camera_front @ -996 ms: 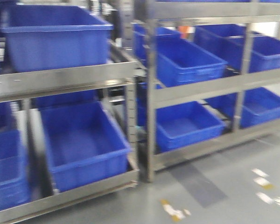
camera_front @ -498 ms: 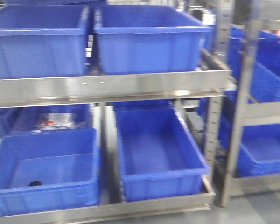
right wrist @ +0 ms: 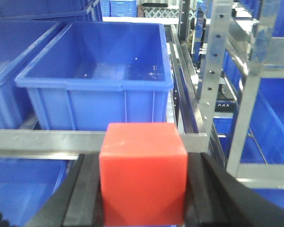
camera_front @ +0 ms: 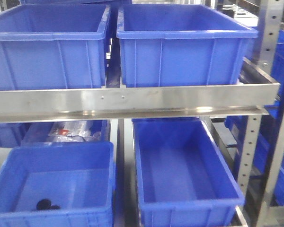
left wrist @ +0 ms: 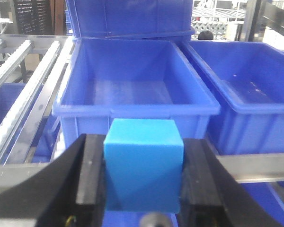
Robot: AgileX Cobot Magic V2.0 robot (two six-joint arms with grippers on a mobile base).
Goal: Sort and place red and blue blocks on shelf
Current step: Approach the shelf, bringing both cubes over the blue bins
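**Left wrist view.** The left gripper (left wrist: 143, 191) is clamped on the blue block (left wrist: 143, 156), with a black finger (left wrist: 90, 175) pressed flat against each side face.

**Right wrist view.** The right gripper (right wrist: 143, 189) pinches the red block (right wrist: 143, 165) in the same way, its fingers tight on two opposite sides.

**Setting.** Both blocks are held in front of the shelf (camera_front: 270, 42), and its steel front rail (camera_front: 132, 101) crosses behind each cube. Past the rail, the left upper bin (left wrist: 132, 108) stands open straight ahead of the blue block. The right upper bin (right wrist: 94, 84) stands ahead of the red block.

**Front view.** On the tier below are a lower left bin (camera_front: 19, 165) containing a small dark object (camera_front: 47, 205) and a lower right bin (camera_front: 217, 165). Farther back lie clear-wrapped items (camera_front: 71, 132).
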